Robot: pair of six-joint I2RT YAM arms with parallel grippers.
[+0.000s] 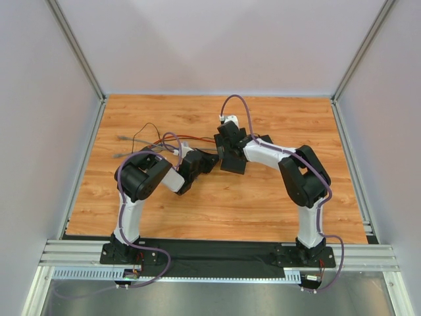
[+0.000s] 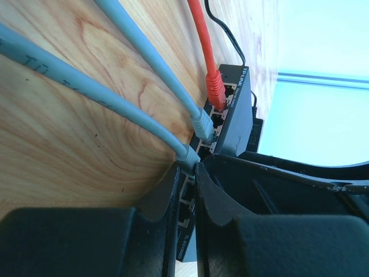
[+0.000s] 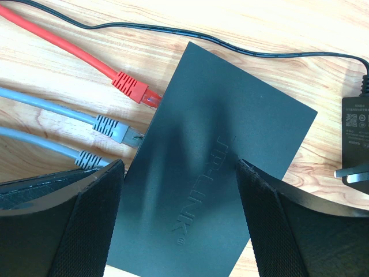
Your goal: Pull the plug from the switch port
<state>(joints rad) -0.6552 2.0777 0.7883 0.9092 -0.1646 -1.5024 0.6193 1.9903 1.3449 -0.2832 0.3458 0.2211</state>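
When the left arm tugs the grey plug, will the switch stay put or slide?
Likely slides if unbraced: the switch looks thin and light, flat on a smooth wood table. The open right gripper straddles it, which should hold it. The grey plug in the left gripper probably latches, so expect drag.

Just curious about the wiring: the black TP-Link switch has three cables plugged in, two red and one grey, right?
No: the switch has one red cable and two grey, the middle grey cable and the outer grey cable, as the right wrist view shows.
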